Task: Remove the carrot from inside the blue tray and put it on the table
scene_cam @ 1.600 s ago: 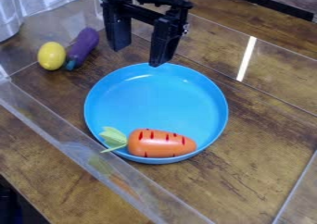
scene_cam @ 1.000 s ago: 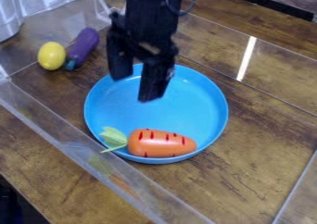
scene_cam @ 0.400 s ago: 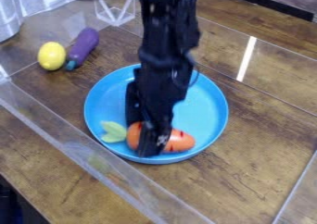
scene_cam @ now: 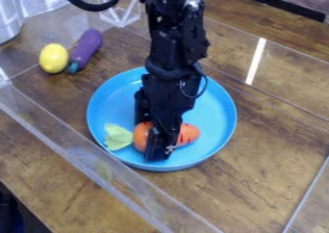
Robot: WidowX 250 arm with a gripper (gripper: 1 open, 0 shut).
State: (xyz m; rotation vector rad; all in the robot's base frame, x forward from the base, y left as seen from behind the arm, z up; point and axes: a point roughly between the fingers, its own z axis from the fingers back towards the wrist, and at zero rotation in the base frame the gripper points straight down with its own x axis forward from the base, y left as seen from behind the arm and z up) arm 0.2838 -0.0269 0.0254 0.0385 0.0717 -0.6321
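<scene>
The blue tray (scene_cam: 216, 94) sits on the dark wooden table (scene_cam: 276, 184) in the middle of the view. The orange carrot (scene_cam: 188, 134) lies in the tray's near part, its pale green top (scene_cam: 118, 137) pointing left. My black gripper (scene_cam: 160, 144) points straight down onto the carrot's middle. Its fingers are closed on the carrot's body, with orange showing on both sides of them. The fingers hide the middle of the carrot, which still rests low in the tray.
A yellow lemon (scene_cam: 52, 57) and a purple eggplant (scene_cam: 85, 47) lie side by side on the table at the back left. A clear sheet edge (scene_cam: 58, 131) runs diagonally across the front left.
The gripper came down from above the tray's far side onto the carrot, rolled its wrist, and closed its fingers on the carrot.
</scene>
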